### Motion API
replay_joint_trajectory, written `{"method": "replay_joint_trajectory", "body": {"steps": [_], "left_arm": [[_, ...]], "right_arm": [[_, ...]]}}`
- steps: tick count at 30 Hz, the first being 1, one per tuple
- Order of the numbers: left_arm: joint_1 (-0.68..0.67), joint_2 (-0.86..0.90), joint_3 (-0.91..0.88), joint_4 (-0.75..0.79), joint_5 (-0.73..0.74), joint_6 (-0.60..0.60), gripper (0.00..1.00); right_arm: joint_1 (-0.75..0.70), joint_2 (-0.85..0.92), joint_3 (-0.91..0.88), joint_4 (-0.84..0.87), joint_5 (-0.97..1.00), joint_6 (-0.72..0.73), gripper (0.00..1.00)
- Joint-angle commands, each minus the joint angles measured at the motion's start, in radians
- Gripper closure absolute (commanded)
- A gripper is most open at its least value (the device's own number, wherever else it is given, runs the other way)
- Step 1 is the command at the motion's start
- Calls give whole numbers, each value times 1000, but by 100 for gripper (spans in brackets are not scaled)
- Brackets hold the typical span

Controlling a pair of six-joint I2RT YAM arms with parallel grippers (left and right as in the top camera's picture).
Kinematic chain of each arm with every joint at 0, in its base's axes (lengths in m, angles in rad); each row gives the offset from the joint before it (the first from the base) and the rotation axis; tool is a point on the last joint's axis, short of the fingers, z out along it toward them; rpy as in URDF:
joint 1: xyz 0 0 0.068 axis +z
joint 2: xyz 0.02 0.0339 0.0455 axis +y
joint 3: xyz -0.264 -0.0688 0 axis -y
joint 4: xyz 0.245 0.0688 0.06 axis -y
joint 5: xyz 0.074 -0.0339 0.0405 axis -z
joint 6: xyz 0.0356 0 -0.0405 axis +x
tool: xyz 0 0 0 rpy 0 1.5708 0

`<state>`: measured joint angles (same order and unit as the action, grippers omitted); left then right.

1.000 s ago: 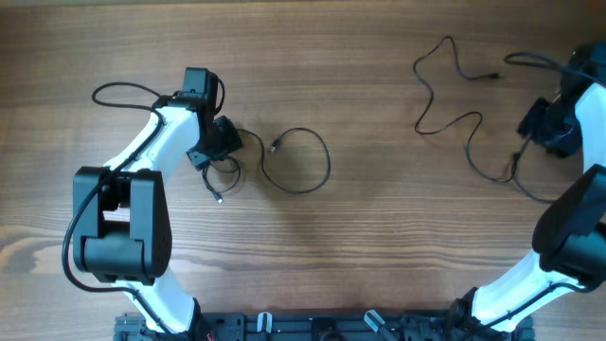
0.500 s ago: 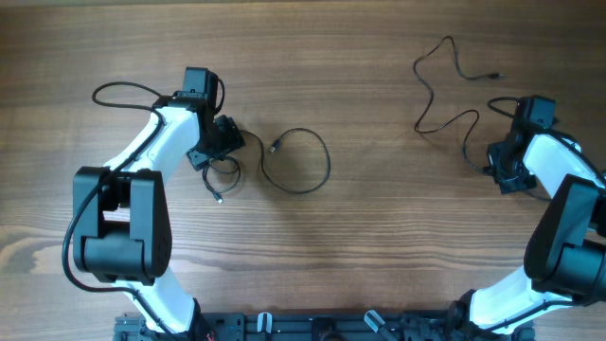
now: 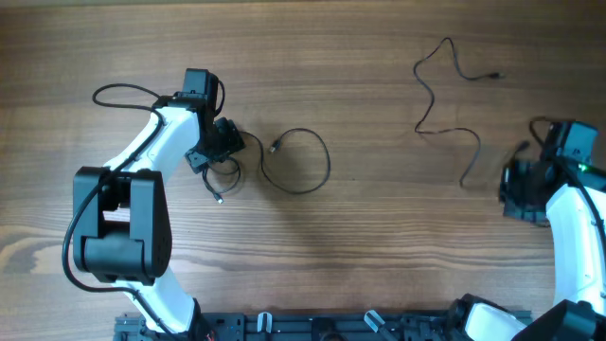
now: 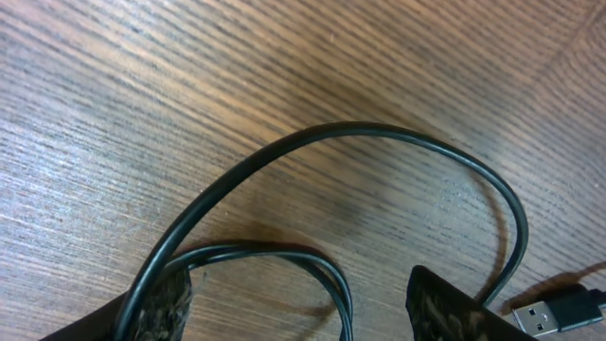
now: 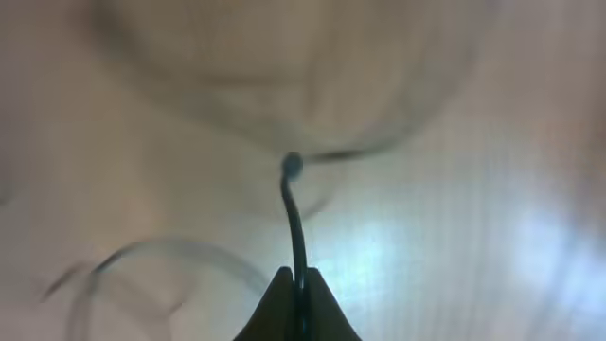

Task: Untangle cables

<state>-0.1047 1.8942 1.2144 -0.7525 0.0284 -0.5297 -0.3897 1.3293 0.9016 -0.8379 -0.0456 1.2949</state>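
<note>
On the wooden table [image 3: 379, 237], seen from above, the left gripper [image 3: 220, 150] hangs over one end of a looped cable [image 3: 327, 161]. A second cable [image 3: 428, 95] winds across the far right, near the right gripper [image 3: 519, 189]. In the left wrist view, the fingers [image 4: 454, 308] stand apart with the looped cable curving between them and its plug [image 4: 554, 313] just beside. In the blurred right wrist view, the jaws are pressed together on a thin cord [image 5: 295, 227].
</note>
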Motion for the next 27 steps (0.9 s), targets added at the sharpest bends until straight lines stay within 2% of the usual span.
{"method": "replay_joint_trajectory", "body": {"steps": [1,3,4,7,13,15,17,19,20,21,23,25,27], "left_arm": [[-5,-9,-6,-3,5,-3,26],[-5,-9,-6,-14,5,-3,26],[-5,-9,-6,-13,5,-3,26],[-5,-9,-6,18,5,-3,26],[-5,-9,-6,26,5,-3,26],[-5,-9,-6,27,5,-3,26],[-5,-9,-6,30,5,-3,26],[-5,-9,-6,31,5,-33,26],[-5,-9,-6,31,5,-57,26],[-6,-9,-6,34,8,-63,25],[-6,-9,-6,35,9,-63,23],[-6,-9,-6,35,9,-63,20],[-10,-9,-6,35,27,-63,25]], "right_arm": [[-52,2,3,214,-295,-215,96],[-188,2,3,367,-339,-35,96],[-216,2,3,430,-340,-53,96],[-183,5,3,620,-290,-526,95],[-56,61,120,722,-272,-589,95],[26,172,214,724,-156,-589,94],[90,336,318,722,-128,-595,94],[116,440,370,721,-92,-586,82],[124,476,386,703,-92,-593,50],[128,487,391,671,-91,-637,1],[127,458,391,629,-88,-728,1],[128,347,391,525,-90,-787,0],[130,249,390,393,-199,-787,0]]}}
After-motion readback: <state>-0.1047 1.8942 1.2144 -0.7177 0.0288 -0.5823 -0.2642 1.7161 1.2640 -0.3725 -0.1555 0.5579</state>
